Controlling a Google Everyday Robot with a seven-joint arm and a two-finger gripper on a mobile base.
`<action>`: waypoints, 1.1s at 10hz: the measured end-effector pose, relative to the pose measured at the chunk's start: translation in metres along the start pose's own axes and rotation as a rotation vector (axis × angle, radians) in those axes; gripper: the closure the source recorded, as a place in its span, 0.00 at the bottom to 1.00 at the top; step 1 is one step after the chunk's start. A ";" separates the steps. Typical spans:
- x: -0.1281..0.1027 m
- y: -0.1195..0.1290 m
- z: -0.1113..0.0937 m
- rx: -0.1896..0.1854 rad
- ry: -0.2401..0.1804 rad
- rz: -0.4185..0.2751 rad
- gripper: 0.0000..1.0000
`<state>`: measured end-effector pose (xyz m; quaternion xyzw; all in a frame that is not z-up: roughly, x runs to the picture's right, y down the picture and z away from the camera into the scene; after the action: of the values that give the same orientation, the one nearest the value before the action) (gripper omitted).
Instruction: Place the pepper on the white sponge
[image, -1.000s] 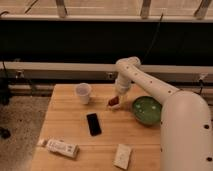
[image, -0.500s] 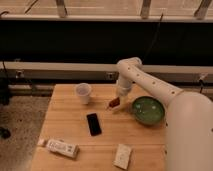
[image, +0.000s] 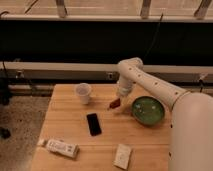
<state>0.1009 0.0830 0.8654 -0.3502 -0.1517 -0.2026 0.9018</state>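
At mid-frame the gripper (image: 118, 99) is seen holding the pepper (image: 114, 104) above the table beside the green bowl (image: 148, 110). The white sponge (image: 123, 156) is seen at lower centre, well apart.

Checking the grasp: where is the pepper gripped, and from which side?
Probably across the narrow width of the pepper, coming from above: it is slim and elongated, low over the table left of the green bowl. The gripper holds it from above.
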 end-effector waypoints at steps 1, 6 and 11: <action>0.000 0.002 -0.001 0.000 0.001 0.001 1.00; -0.005 0.015 -0.003 -0.005 0.000 0.002 1.00; -0.008 0.028 -0.004 -0.009 -0.002 0.009 1.00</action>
<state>0.1079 0.1013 0.8433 -0.3549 -0.1500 -0.1989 0.9011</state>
